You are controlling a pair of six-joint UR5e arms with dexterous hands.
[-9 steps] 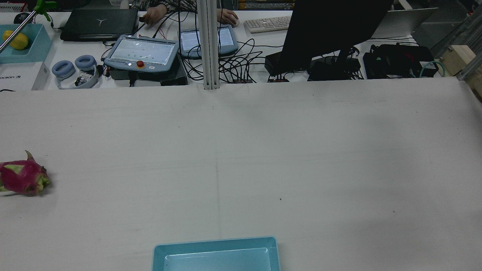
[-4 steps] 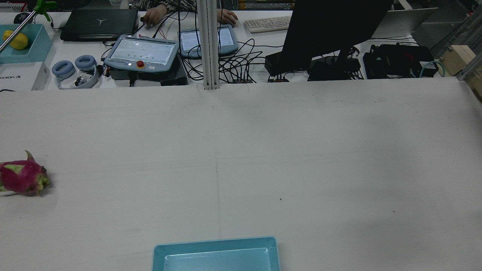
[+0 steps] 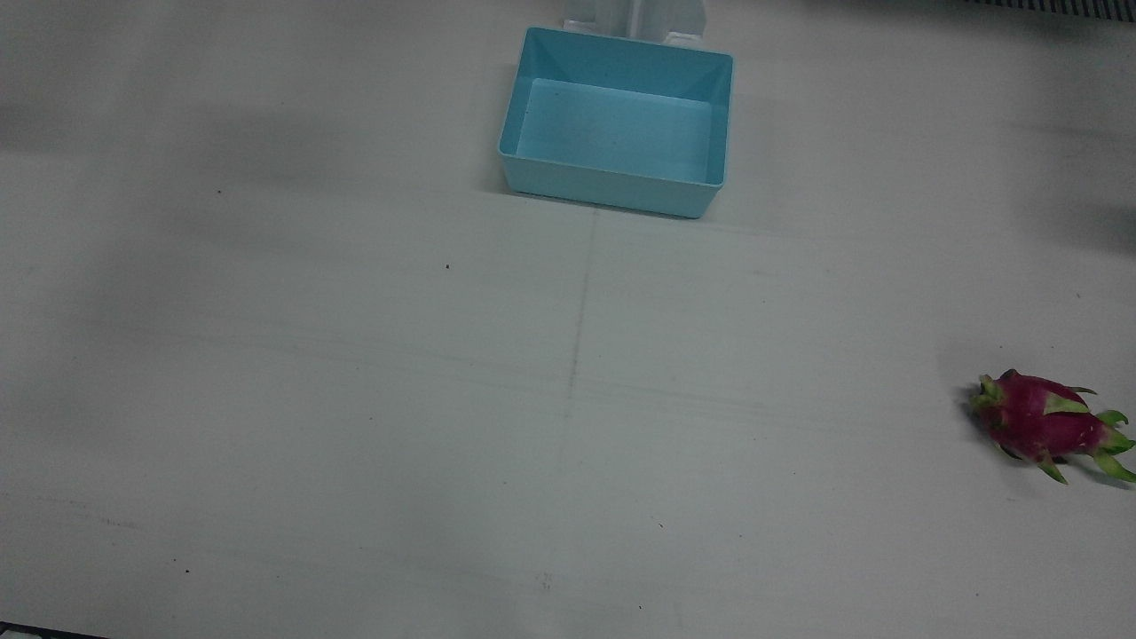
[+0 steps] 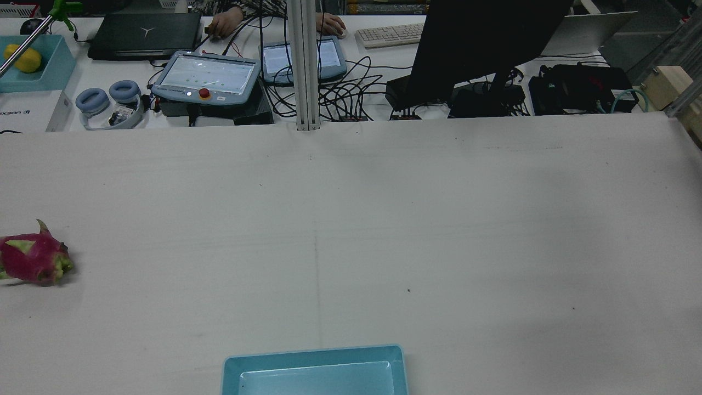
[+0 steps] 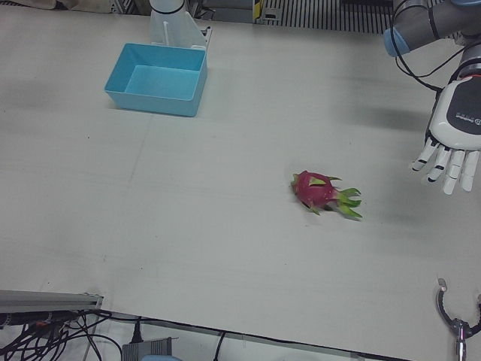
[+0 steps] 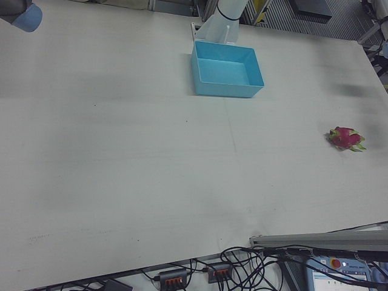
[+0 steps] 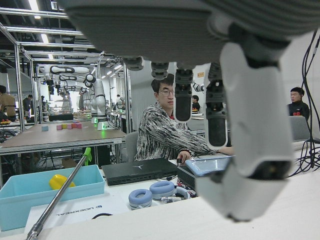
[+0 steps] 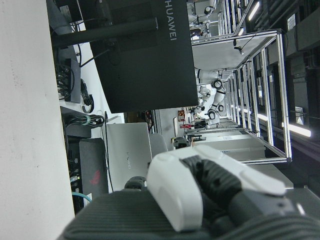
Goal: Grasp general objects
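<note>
dragon fruit (image 5: 323, 191) lies on table, well apart from left hand (image 5: 451, 137).

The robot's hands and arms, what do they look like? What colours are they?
The left hand is white with a dark patch and small lettering on its back, and black bands across its white fingers. Its arm is grey with light blue caps and a black cable alongside. The right hand is also white and black.

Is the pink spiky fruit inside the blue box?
No, the dragon fruit lies on the bare table, far from the blue box, which holds nothing.
</note>
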